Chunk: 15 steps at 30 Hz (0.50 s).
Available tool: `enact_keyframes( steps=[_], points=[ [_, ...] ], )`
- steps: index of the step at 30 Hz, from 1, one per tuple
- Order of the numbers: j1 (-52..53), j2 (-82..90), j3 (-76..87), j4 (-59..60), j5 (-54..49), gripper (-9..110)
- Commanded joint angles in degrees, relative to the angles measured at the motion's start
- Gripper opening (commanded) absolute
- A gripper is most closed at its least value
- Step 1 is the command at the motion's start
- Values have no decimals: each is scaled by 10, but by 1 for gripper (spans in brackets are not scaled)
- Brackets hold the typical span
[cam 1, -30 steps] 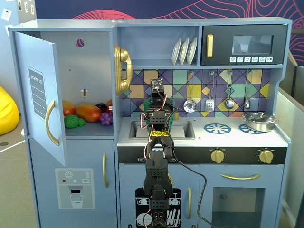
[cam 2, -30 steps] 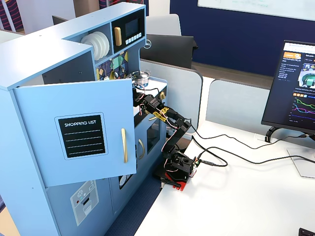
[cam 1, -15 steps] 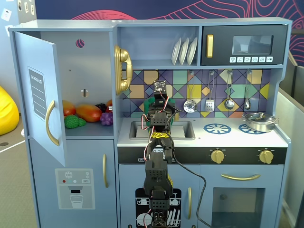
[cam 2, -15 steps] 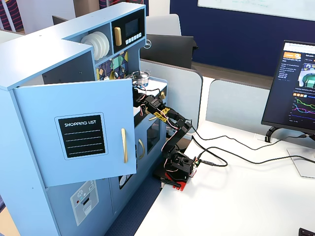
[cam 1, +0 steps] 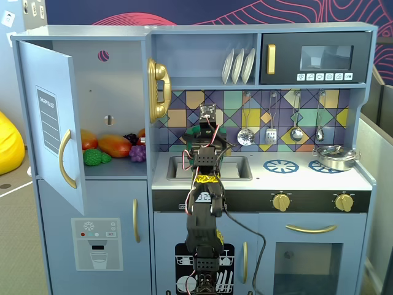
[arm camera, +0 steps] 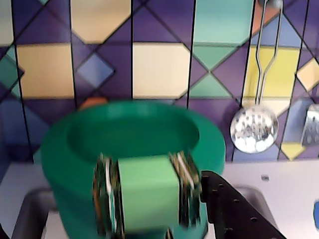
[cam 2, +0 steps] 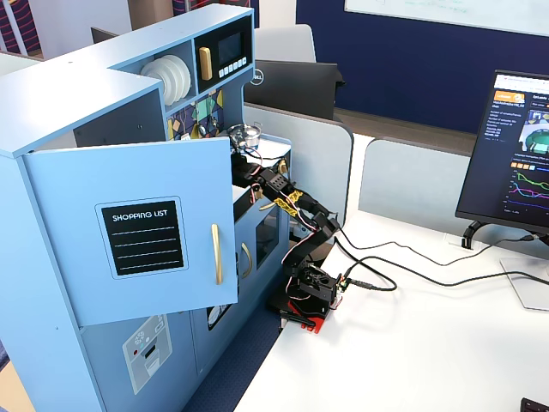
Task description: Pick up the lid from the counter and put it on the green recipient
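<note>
The green recipient (arm camera: 132, 159) fills the lower middle of the wrist view, standing upright in the sink against the tiled backsplash (arm camera: 164, 64), its mouth open and uncovered (the picture is a little blurred). A lighter green piece is held in front of it, between the gripper's two ribbed fingertips. The lid cannot be made out in any view. One dark finger (arm camera: 234, 209) of the gripper (cam 1: 207, 112) enters the wrist view from the bottom right, just beside the pot's right wall; the other finger's tip shows at the left of the lighter green piece. To the right of the pot a perforated ladle (arm camera: 253, 128) hangs on the backsplash. In a fixed view the arm (cam 1: 204, 203) reaches up over the sink (cam 1: 236, 167), and a silver pan (cam 1: 335, 157) sits on the right burner.
</note>
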<state>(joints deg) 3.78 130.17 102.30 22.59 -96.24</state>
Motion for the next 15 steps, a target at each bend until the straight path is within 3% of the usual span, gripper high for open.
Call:
enact_keyframes(
  steps=[1, 11, 15],
  points=[
    [-4, 98, 33, 38, -17, 49],
    [22, 296, 251, 121, -3, 46],
    [11, 374, 351, 136, 3, 33]
  ],
)
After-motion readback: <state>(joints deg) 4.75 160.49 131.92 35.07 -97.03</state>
